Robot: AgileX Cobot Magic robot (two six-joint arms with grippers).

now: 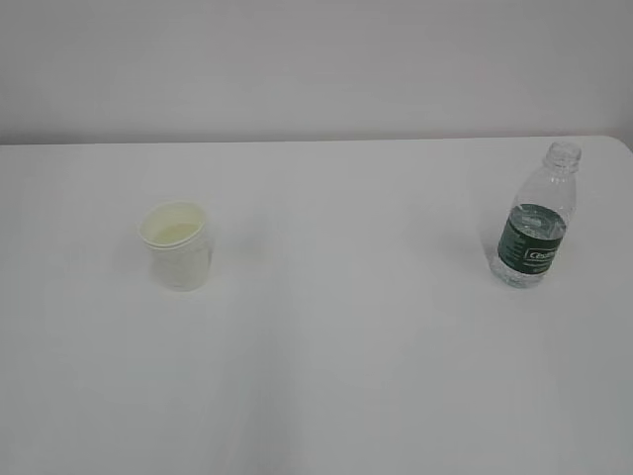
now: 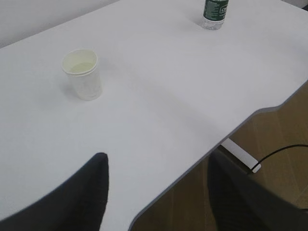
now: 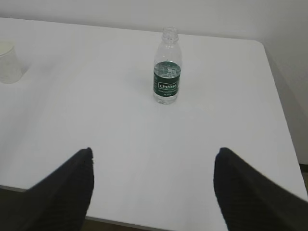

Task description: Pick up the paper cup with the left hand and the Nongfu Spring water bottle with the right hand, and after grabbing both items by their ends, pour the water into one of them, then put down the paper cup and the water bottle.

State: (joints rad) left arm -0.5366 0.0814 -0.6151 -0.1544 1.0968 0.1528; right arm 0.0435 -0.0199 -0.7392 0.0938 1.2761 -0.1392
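The left hand (image 2: 156,185) and right hand (image 3: 154,180) both show spread, empty jaws, bodies cut off by the frame. The paper cup (image 1: 177,245) stands at nine o'clock, the water bottle (image 1: 535,219) at three; its label print is blurred.

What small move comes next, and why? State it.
Probably bring the left gripper forward to the cup. The cup and the bottle both stand upright and untouched on the table, and both grippers hang open near the table's edge, well short of them.
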